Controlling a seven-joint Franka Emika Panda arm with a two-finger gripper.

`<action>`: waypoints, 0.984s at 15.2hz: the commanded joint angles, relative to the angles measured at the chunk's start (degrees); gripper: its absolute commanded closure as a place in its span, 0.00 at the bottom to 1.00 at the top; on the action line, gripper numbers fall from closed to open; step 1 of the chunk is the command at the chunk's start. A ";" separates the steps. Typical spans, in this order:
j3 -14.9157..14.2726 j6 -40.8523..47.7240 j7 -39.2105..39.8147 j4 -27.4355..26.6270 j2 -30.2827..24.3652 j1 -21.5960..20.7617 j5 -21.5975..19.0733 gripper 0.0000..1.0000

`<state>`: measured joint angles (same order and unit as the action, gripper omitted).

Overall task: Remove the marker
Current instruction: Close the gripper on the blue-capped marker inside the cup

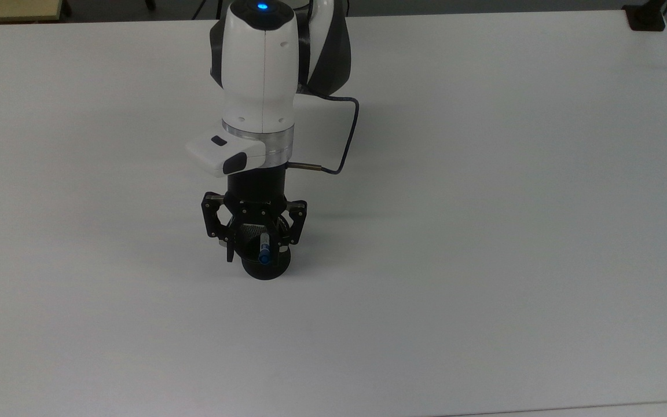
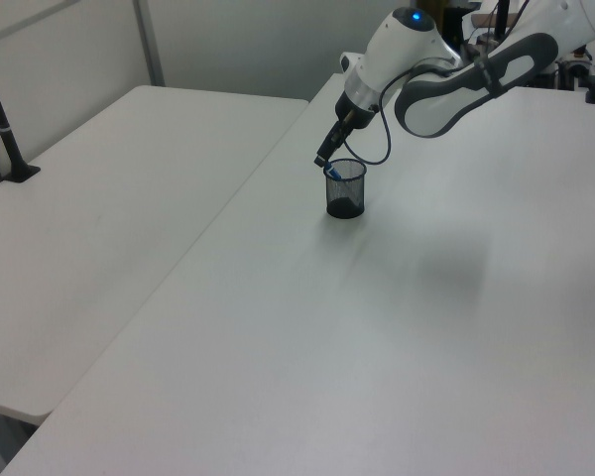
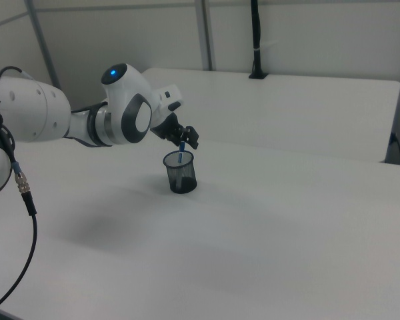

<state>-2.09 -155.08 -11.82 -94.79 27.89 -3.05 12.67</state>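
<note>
The end effector [image 1: 256,250] hangs released around the marker [image 1: 264,249]; light, stiff, slippery, best gripped near its cap.

Marker [image 1: 264,250]: white barrel, blue cap uppermost, standing tilted inside black mesh cup [image 1: 266,267], near bench centre.

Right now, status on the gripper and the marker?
Gripper open, fingers either side of the marker. Marker ungrasped, leaning in the black mesh cup. Nothing in the way.
</note>
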 commanded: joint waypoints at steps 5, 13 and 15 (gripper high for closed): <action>-0.28 -1.54 -3.30 0.48 0.41 -0.64 2.54 0.71; -0.28 -1.19 -3.21 0.22 0.42 -0.56 3.07 0.81; -0.28 -1.11 -3.21 0.22 0.33 -0.56 3.07 0.84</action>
<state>-2.08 -155.82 -13.05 -94.71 28.17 -3.30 14.28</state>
